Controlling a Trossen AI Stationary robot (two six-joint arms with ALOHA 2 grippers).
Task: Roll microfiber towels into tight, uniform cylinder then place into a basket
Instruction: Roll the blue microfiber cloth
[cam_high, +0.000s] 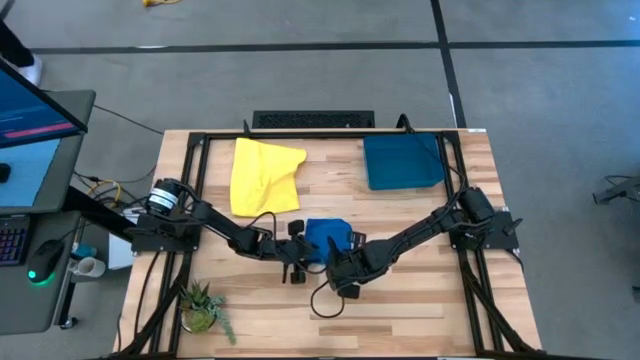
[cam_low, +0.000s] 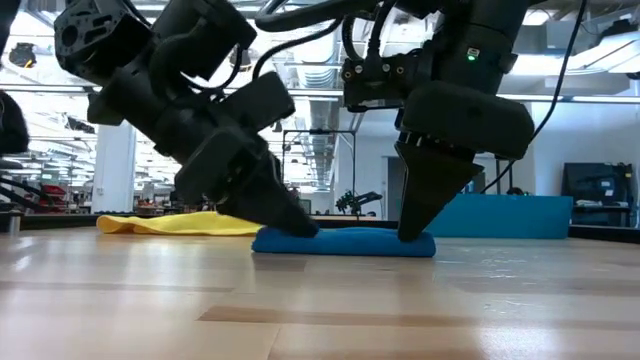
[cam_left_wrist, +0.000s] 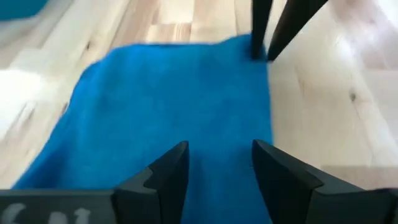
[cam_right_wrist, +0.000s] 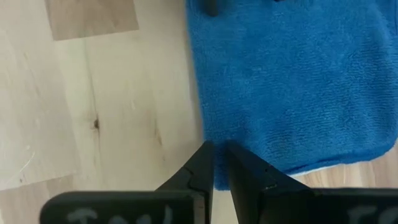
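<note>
Your blue towel (cam_high: 326, 233) lies flat mid-table between both grippers, long axis running arm to arm. The left gripper (cam_left_wrist: 214, 165) sits spread over 1 end; the right gripper (cam_right_wrist: 215, 163), nearly closed, pinches the opposite edge. The basket (cam_high: 403, 162) lies far-right.

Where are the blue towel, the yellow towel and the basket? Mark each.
blue towel (cam_low: 345, 243): low view, middle of its folded edge.
yellow towel (cam_high: 262, 175): high view, its centre.
basket (cam_high: 402, 162): high view, its floor.

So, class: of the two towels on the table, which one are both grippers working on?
The blue towel, folded small between the left gripper and right gripper. The yellow towel lies untouched, farther back.
</note>
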